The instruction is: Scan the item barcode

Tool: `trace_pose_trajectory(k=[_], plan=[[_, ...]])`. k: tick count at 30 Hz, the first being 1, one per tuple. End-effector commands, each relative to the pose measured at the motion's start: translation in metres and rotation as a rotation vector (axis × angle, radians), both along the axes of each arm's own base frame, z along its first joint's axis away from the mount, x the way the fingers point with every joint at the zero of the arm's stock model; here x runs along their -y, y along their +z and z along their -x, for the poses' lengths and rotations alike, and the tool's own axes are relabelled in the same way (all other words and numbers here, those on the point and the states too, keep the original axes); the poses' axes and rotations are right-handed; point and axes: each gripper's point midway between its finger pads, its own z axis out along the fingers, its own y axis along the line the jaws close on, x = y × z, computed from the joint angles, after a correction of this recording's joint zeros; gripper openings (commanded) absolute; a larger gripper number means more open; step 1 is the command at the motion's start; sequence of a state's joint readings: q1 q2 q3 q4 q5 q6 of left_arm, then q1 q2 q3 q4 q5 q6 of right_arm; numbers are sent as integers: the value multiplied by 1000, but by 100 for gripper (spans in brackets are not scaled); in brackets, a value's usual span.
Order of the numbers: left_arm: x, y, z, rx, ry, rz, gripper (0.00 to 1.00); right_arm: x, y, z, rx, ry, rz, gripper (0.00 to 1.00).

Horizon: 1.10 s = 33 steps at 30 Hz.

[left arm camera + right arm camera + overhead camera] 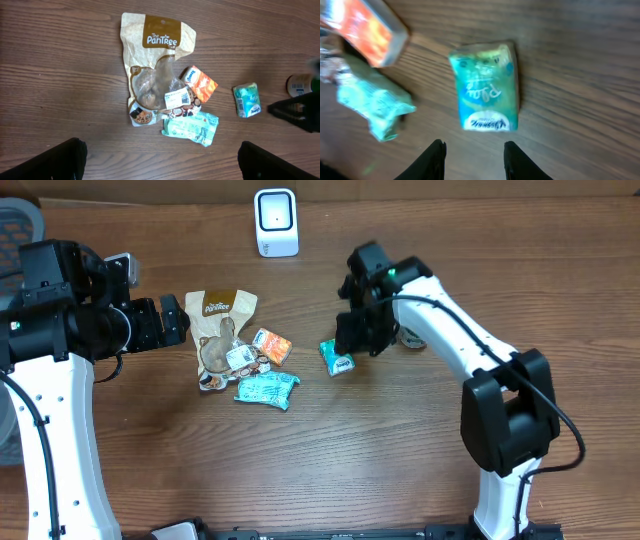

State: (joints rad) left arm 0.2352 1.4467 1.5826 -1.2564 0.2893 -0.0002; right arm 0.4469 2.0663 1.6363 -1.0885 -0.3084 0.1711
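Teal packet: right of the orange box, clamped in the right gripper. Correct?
Not clamped: the teal packet lies free on the table beyond the fingertips of the right gripper, nothing between them, per the right wrist view. It is right of the orange box.

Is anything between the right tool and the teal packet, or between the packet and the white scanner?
Nothing visible. The right tool hangs open just short of the teal packet, bare wood between. The line from there to the white scanner is bare too.

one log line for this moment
left tool: open, empty | right tool: open, empty | teal packet: flat on table, ungripped | scanner: far table edge
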Motion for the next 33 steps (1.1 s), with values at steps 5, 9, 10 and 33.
trace_pose_trajectory(k=[5,9,10,33], plan=[[4,2,-1,7,-6,15,99,15,-27,-2,-28,-73,0,36],[4,2,-1,7,-6,15,100,21,-30,-4,-34,-90,-1,36],[4,2,-1,7,-6,15,99,20,-31,-4,-34,-90,-8,36],[4,2,-1,7,-6,15,100,-5,-60,11,-132,-228,-191,4]])
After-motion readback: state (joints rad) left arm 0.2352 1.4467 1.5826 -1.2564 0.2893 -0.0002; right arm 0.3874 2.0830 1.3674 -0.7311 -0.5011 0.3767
